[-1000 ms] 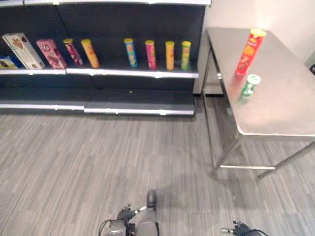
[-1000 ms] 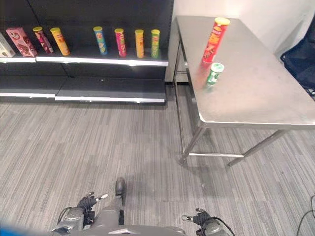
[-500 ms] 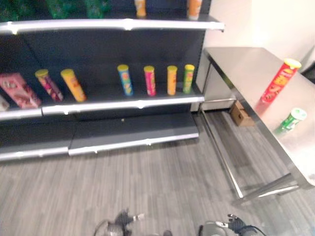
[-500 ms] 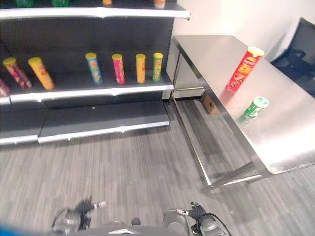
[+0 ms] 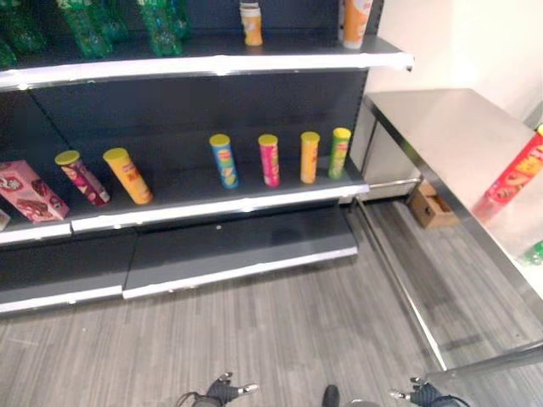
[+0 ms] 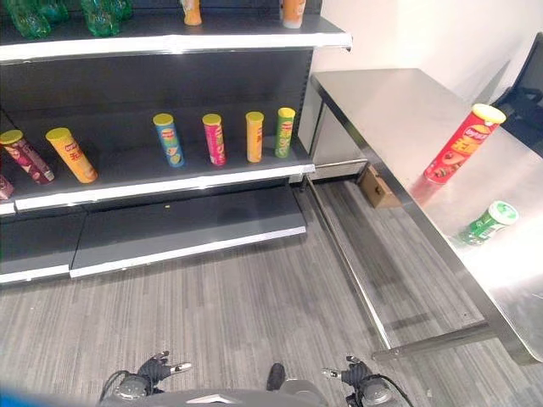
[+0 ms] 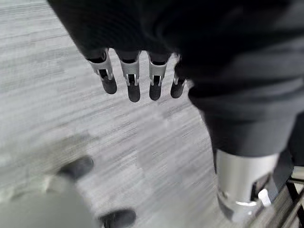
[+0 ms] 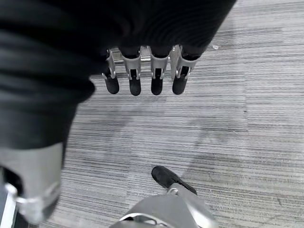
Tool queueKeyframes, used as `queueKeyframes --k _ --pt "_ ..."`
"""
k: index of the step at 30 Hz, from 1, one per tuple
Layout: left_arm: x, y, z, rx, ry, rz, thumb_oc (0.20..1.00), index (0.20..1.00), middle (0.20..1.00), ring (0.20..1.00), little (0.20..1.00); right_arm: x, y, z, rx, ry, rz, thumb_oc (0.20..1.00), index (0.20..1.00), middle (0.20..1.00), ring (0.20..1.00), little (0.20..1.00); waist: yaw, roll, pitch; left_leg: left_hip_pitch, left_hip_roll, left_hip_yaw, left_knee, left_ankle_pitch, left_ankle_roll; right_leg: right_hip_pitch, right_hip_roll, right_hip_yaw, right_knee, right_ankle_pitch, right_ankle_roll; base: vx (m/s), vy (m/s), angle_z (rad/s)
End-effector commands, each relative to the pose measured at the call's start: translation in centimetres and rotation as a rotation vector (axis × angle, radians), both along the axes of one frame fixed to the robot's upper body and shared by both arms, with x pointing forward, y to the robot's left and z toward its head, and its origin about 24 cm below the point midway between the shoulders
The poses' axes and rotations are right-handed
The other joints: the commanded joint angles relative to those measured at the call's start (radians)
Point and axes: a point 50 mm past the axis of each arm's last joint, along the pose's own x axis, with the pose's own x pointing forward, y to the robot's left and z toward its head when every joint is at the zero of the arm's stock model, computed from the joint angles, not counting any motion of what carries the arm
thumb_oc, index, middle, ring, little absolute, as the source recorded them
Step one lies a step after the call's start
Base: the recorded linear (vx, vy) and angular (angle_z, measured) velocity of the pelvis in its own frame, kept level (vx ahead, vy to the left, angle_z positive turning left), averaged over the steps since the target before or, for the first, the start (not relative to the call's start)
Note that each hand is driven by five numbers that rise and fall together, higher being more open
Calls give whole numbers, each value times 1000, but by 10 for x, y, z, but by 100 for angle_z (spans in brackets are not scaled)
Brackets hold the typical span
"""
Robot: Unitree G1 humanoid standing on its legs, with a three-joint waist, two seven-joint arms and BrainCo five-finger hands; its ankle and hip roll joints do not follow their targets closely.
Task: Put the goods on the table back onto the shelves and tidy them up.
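A red can [image 6: 462, 145] and a green can [image 6: 488, 222] stand on the tabletop [image 6: 399, 106], well ahead-right of the right hand [image 8: 145, 78]. Both it and the left hand [image 7: 137, 80] hang relaxed, empty, over the floor.

The camera swings up and toward the shelves [image 6: 170, 182] compared with a second ago, so the whole scene shifts rather than the goods. The top shelf [image 6: 170, 42] with green bottles [image 6: 34, 17] and orange containers [image 6: 191, 10] now comes into sight, and a small cardboard box [image 6: 377, 186] shows on the floor under the worktop [image 6: 399, 110]. The red can [image 6: 462, 146] and the green can [image 6: 488, 222] sit nearer the right edge of the views; in the left eye view the green can [image 5: 534, 252] is almost cut off.
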Motion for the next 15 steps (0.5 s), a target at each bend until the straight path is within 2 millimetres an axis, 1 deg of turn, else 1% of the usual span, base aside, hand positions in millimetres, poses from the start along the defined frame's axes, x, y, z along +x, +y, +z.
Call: queueKeyframes --k 1,4,5,6,7,8,9,10,11,13,14,15 --pt "25 -16 4 -27 -60 -37 1000 1000 1000 1000 1000 2 -15 4 -37 -11 -40 1000 1000 1000 1000 1000 -24 -2 22 15 32 -45 149 32 -18 131 -5 37 -117 -119 58 105 -219 -36" --pt "28 -16 5 -26 -69 -42 1000 1000 1000 1000 1000 -1 -18 4 -39 -4 -47 1000 1000 1000 1000 1000 -23 -14 46 -71 55 -77 378 97 -32 160 18 62 -117 -138 24 92 -219 -20" --pt "31 -16 6 -26 -79 -45 1000 1000 1000 1000 1000 -3 -21 4 -48 0 -56 1000 1000 1000 1000 1000 -19 -15 68 -140 58 -121 524 131 -30 175 35 79 -117 -144 6 93 -212 -42" --pt "31 -17 6 -27 -79 -46 1000 1000 1000 1000 1000 -7 -24 4 -57 17 -66 1000 1000 1000 1000 1000 -22 -16 73 -189 56 -134 541 122 -19 179 38 88 -117 -145 4 83 -157 -78" --pt "31 -17 6 -29 -79 -45 1000 1000 1000 1000 1000 -10 -26 4 -62 25 -74 1000 1000 1000 1000 1000 -23 -18 72 -210 47 -136 518 102 -11 179 33 94 -117 -144 6 117 -46 -80" --pt "32 -18 6 -28 -79 -51 1000 1000 1000 1000 1000 -12 -27 3 -63 31 -81 1000 1000 1000 1000 1000 -20 -29 69 -217 11 -136 404 50 14 181 18 106 -117 -136 19 112 32 -73" --pt "30 -19 5 -29 -75 -56 1000 1000 1000 1000 1000 -13 -27 3 -65 33 -82 1000 1000 1000 1000 1000 -19 -31 65 -217 -21 -160 299 38 25 174 11 114 -117 -135 26 170 92 -35" --pt "31 -21 5 -30 -76 -62 1000 1000 1000 1000 1000 -8 -25 4 -66 21 -67 1000 1000 1000 1000 1000 -11 -23 61 -212 -59 -233 122 81 26 175 17 134 -117 -134 36 209 138 -46" --pt "29 -22 4 -34 -73 -55 1000 1000 1000 1000 1000 -3 -24 5 -67 8 -48 1000 1000 1000 1000 1000 -2 -11 53 -191 -64 -281 26 105 28 179 28 155 -117 -140 45 259 162 -73" --pt "27 -23 3 -38 -68 -51 1000 1000 1000 1000 1000 -4 -20 3 -59 8 -39 1000 1000 1000 1000 1000 1 0 42 -150 -63 -276 -21 121 32 186 26 167 -117 -144 50 260 189 -184" --pt "26 -22 3 -38 -68 -50 1000 1000 1000 1000 1000 -6 -18 3 -51 10 -33 1000 1000 1000 1000 1000 1 8 30 -109 -64 -259 -80 130 37 187 23 177 -117 -146 54 300 291 -149" --pt "24 -19 3 -31 -61 -51 1000 1000 1000 1000 1000 -5 -14 2 -44 12 -24 1000 1000 1000 1000 1000 -4 12 19 -98 -69 -238 -80 112 43 186 15 182 -117 -145 61 323 341 -33"
